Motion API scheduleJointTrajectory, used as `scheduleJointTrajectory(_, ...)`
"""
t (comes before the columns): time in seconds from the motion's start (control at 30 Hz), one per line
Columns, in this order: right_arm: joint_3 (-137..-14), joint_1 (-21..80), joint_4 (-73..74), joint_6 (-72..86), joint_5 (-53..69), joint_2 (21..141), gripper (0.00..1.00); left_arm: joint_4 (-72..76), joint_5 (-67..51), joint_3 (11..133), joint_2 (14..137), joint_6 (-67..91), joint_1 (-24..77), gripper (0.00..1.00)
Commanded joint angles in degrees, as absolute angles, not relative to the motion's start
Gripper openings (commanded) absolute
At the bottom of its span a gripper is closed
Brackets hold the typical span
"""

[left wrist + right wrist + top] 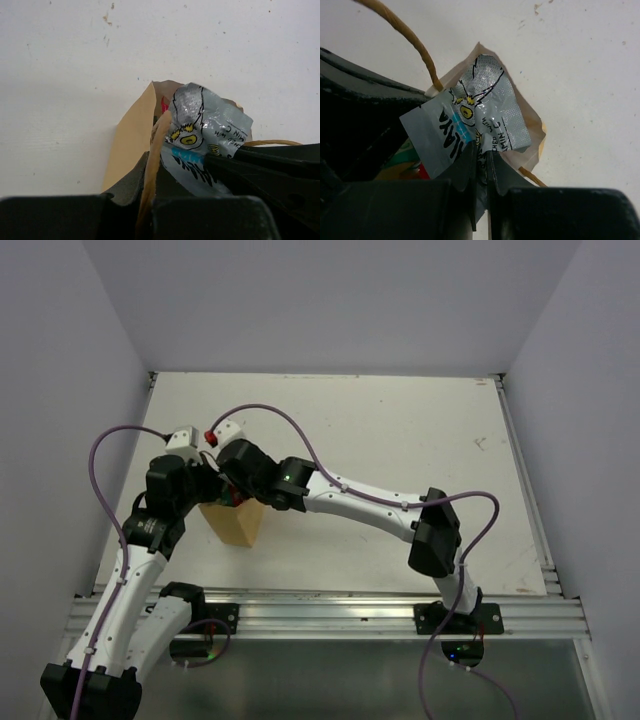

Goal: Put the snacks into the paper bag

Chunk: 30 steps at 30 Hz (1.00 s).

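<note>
Right gripper point(480, 167) pinches the silvery packet point(487, 112) over the paper bag point(132, 140), left gripper point(150, 175) clamping its rim, contents mostly hidden.

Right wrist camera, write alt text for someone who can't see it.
The right gripper pinches a small silvery-blue packet with a cartoon print at the open mouth of a tan kraft paper bag. Its twine handle arcs over the white table.
</note>
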<state>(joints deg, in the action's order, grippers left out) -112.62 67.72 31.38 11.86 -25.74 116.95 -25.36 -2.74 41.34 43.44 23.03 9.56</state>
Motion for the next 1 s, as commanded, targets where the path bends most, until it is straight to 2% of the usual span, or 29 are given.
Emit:
scheduleJointTrajectory(0.0,-114.08,68.47,38.93,12.22,-20.92,120.14,0.0,-23.73,-4.04,40.96,43.07,23.03,10.02,0.0)
scheduleJointTrajectory(0.4,-120.23,68.55,40.52,11.78,-19.16,124.81,0.0,-23.99,-3.25,40.96,43.42,23.2,10.02,0.0)
scheduleJointTrajectory(0.5,-120.59,68.64,39.91,10.73,-20.39,122.71,0.1,-23.99,-3.51,41.04,43.86,23.2,10.02,0.0)
scheduleJointTrajectory(0.57,-120.24,68.91,38.42,9.67,-22.75,120.51,0.38,-24.0,-3.6,41.04,43.95,23.12,10.02,0.0)
scheduleJointTrajectory(0.6,-119.89,69.08,37.8,8.45,-23.81,117.54,0.62,-23.99,-3.52,41.04,43.95,23.12,10.02,0.0)
scheduleJointTrajectory(0.63,-119.62,69.43,36.49,8.0,-24.86,115.94,0.66,-24.08,-3.6,41.04,43.95,23.2,10.02,0.0)
scheduleJointTrajectory(0.7,-117.96,70.4,34.38,6.33,-28.11,112.08,0.75,-23.91,-3.52,40.96,43.95,23.2,10.02,0.0)
scheduleJointTrajectory(0.83,-114.71,71.1,30.25,5.36,-31.11,102.42,0.78,-23.91,-3.78,40.96,44.21,23.2,10.02,0.0)
scheduleJointTrajectory(0.97,-102.36,71.45,20.86,5.18,-31.38,94.76,0.78,-23.82,-4.04,41.04,44.38,23.12,10.02,0.0)
